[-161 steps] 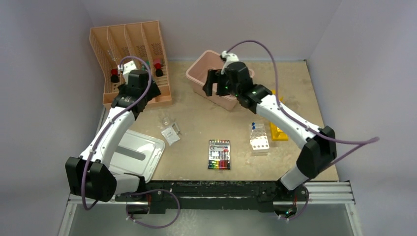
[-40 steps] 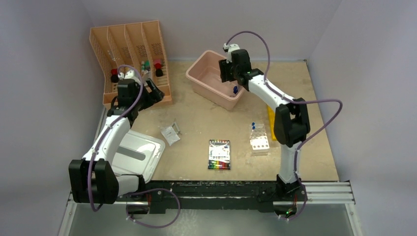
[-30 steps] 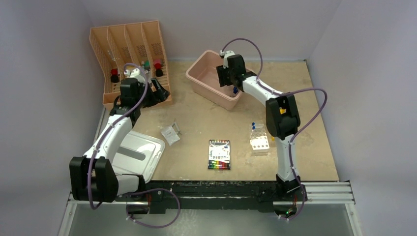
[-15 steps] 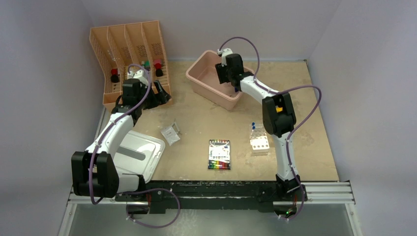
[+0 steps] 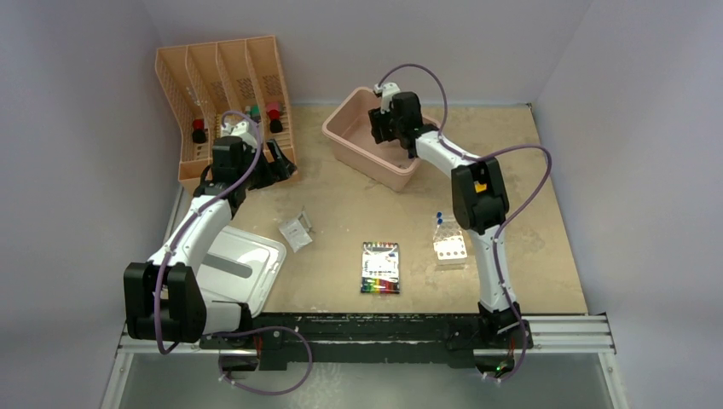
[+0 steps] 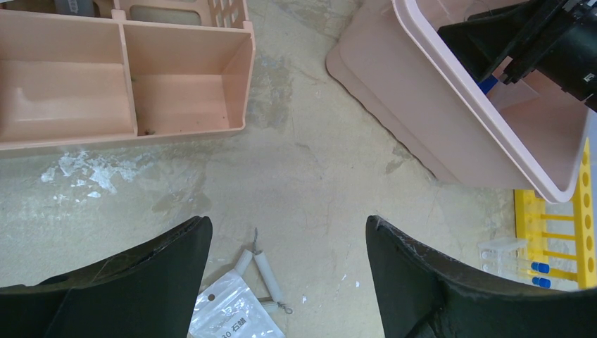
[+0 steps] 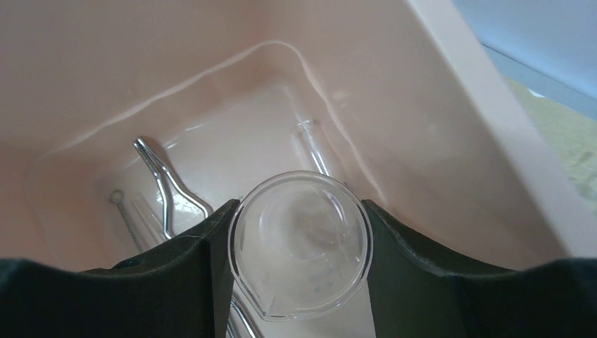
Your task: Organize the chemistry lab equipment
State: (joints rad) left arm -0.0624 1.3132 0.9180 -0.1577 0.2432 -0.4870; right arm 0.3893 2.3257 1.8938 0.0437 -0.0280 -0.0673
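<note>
My right gripper (image 5: 382, 135) hangs inside the pink bin (image 5: 341, 128), shut on a clear cylinder with a pouring lip (image 7: 299, 243). I look down its round mouth in the right wrist view. Its blue base (image 6: 489, 83) shows in the left wrist view. On the bin floor lie metal tongs (image 7: 165, 183), a thin brush (image 7: 127, 220) and a glass rod (image 7: 315, 146). My left gripper (image 5: 277, 162) is open and empty above the table, in front of the organizer. A small clear packet (image 5: 296, 232) lies below it. A clear tube rack (image 5: 449, 240) holds blue-capped tubes (image 5: 440, 217).
An orange four-slot organizer (image 5: 226, 94) leans at the back left with small bottles in it. A white lid (image 5: 239, 264) lies front left, a marker pack (image 5: 381, 267) front centre. A yellow rack (image 6: 583, 211) stands beside the clear rack. Small white rods (image 6: 267, 274) lie by the packet.
My right gripper has moved down into the pink bin and closed on the cylinder. My left gripper has swung a little to the right. A small clear cup beside the packet no longer shows.
</note>
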